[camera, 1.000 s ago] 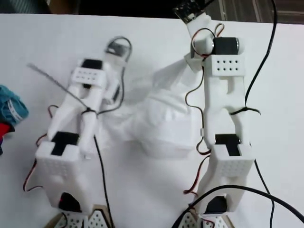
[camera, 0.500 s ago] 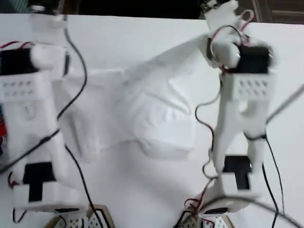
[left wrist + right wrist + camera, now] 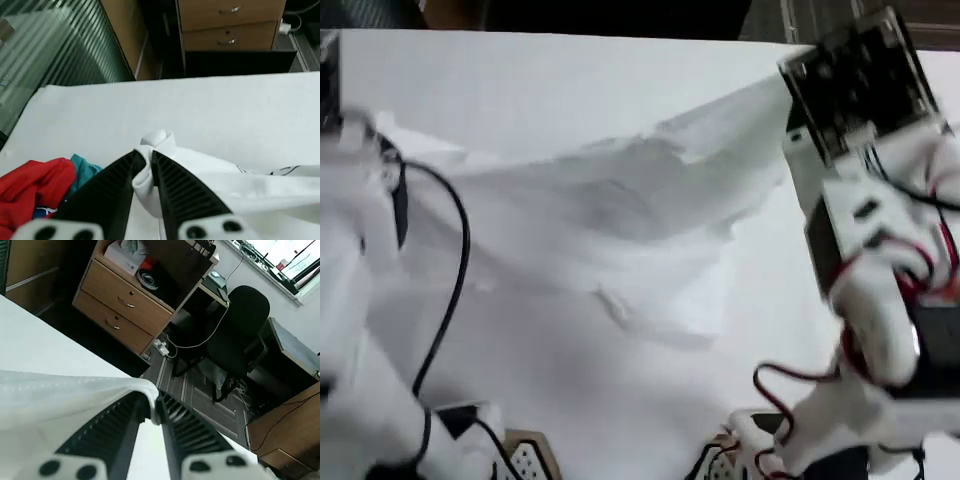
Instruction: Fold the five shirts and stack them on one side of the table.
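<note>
White shirt [image 3: 620,215] hung stretched between fingers. You had left gripper [image 3: 149,156] squeezed shut on one end, right gripper [image 3: 153,404] on other; long side ran fingers to fingers.

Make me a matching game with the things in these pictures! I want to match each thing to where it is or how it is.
Things:
1 white shirt
2 red shirt
3 office chair
4 drawers

Where or how:
A on the floor
B shut
C heaped on the table
D pinched by the left hand and right hand

Pairs: 1-D, 2-C, 3-A, 4-B.
</note>
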